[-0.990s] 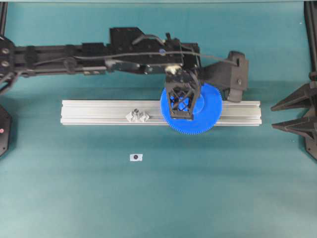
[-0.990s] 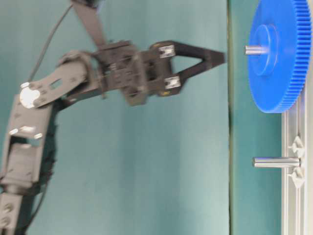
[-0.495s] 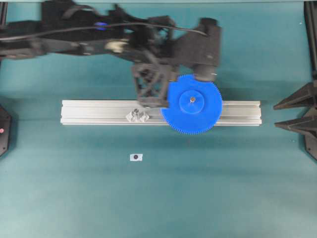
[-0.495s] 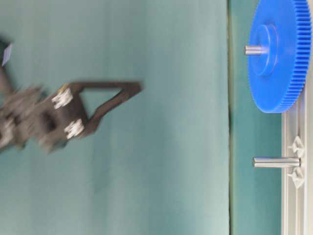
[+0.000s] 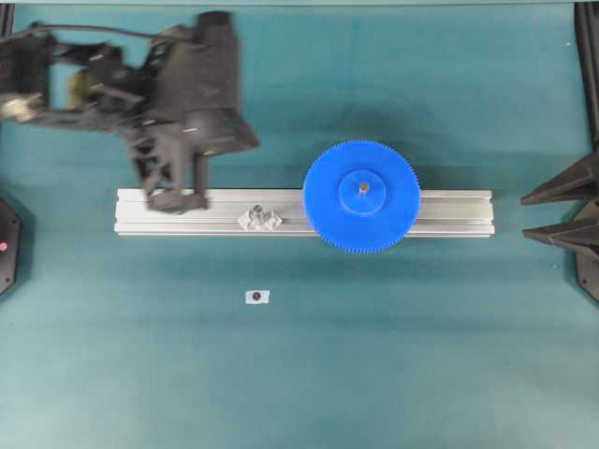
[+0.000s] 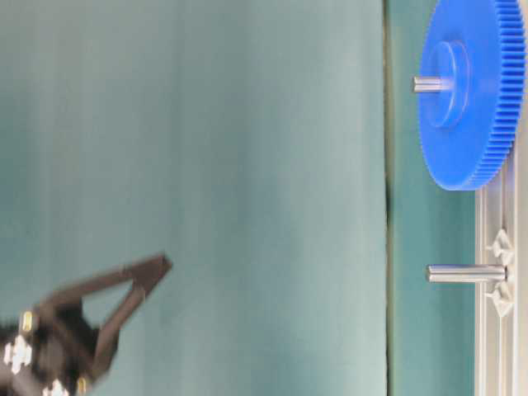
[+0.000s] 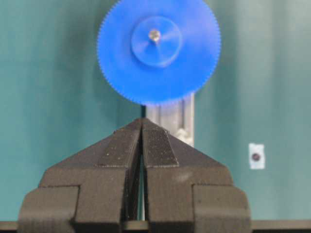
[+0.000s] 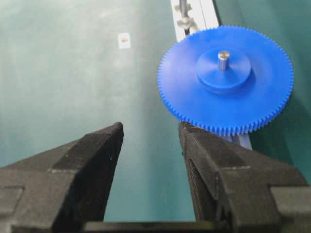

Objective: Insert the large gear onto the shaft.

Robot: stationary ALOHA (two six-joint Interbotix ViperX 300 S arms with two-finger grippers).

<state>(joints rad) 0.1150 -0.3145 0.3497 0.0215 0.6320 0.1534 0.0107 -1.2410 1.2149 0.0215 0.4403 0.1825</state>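
Observation:
The large gear [image 5: 337, 213], a bright-blue toothed disc, sits flat over the rail with the shaft [image 5: 362, 188] poking up through its hub. The table-level view shows the gear [image 6: 487, 124] seated low on the shaft [image 6: 427, 83], and nothing touches it. My left gripper [image 5: 178, 198] hangs over the rail's left end, well clear of the gear, shut and empty; its wrist view shows the fingertips [image 7: 142, 122] pressed together with the gear [image 7: 158, 77] far ahead. My right gripper [image 5: 522, 216] rests at the right edge, open and empty, with the gear [image 8: 204, 104] ahead of its fingers [image 8: 150, 128].
A long aluminium rail [image 5: 449, 213] lies across the middle of the teal table. A second bare pin stands on a shiny mount [image 5: 258, 219] left of the gear, also seen from table level [image 6: 462, 273]. A small white sticker [image 5: 256, 296] lies in front of the rail.
My left gripper has pulled back from over the gear, going up and far to the left, still shut. The gear stays on the shaft. The right arm has not moved.

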